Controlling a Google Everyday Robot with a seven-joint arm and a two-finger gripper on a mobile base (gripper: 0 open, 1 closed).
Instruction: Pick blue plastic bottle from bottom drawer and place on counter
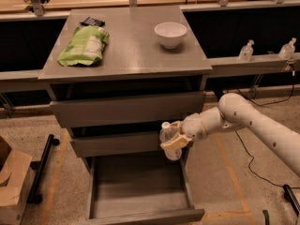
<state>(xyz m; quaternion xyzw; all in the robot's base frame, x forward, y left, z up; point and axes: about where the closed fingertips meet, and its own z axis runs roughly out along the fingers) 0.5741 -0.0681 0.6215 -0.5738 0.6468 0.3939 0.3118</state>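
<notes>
My gripper (171, 140) is shut on the blue plastic bottle (167, 141), a small clear bottle with a white cap, held upright in front of the middle drawer's right end, above the open bottom drawer (140, 210). The bottom drawer is pulled out and its grey inside shows nothing else in it. The counter (126, 43), the flat grey cabinet top, lies well above the gripper. My white arm reaches in from the right.
On the counter lie a green bag (84, 46), a small black item (92, 21) and a white bowl (170, 33). Two small pump bottles (246, 50) stand on the narrow grey ledge at right. A cardboard box (11, 182) sits on the floor at left.
</notes>
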